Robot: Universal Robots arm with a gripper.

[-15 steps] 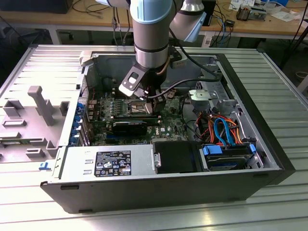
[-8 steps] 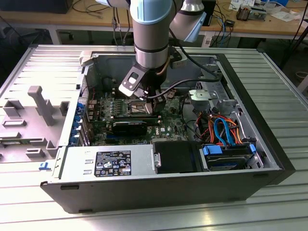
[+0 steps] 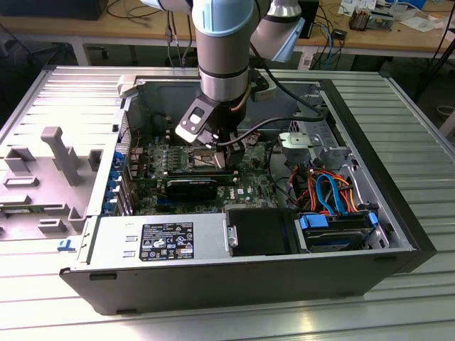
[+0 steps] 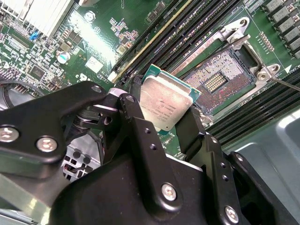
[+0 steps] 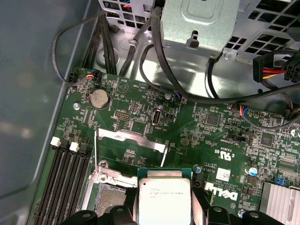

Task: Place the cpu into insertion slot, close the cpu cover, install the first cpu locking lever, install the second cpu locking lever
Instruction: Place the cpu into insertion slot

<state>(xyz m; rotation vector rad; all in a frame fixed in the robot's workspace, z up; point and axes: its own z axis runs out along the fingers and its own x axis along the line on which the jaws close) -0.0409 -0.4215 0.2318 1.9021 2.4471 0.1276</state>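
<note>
My gripper is inside the open computer case, low over the green motherboard. It is shut on the cpu, a small square chip with a silvery top, held by two opposite edges between black fingers. The cpu hangs tilted just above and beside the insertion slot, whose dark contact field lies bare inside a silver rim. The insertion slot is not covered by the chip. The cpu cover stands swung up, away from the slot. A thin locking lever sticks up beside it.
Long black memory slots run beside the socket. A finned heat sink, a coin battery and loose black cables are close by. The power supply, black fan shroud and cabled drive bay line the case's near side.
</note>
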